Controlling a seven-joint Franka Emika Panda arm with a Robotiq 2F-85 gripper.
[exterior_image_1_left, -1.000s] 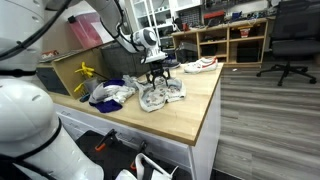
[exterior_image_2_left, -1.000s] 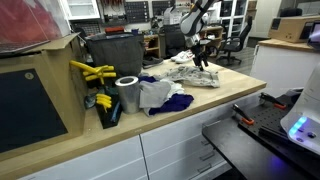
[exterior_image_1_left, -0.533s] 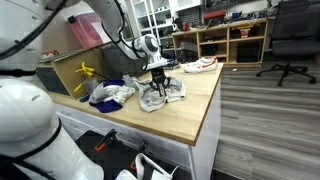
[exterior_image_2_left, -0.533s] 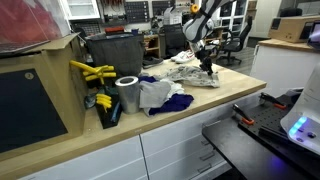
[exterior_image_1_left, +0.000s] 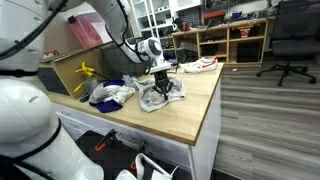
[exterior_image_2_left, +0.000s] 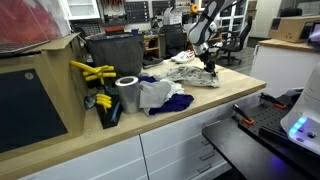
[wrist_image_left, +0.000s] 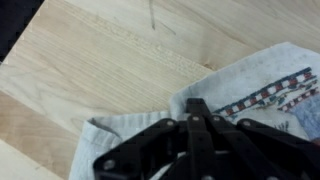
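Your end effector (wrist_image_left: 197, 112) is clamped on the striped towel (wrist_image_left: 258, 88); bare bench (wrist_image_left: 110, 60) lies beyond its edge.

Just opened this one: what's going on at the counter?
The robot arm's gripper is down on a light patterned cloth that lies crumpled on the wooden counter. In the wrist view its fingers are shut together, apparently pinching a fold near the cloth's edge. The cloth rests on the wood and is not lifted. A heap of blue and white cloths sits beside it, untouched.
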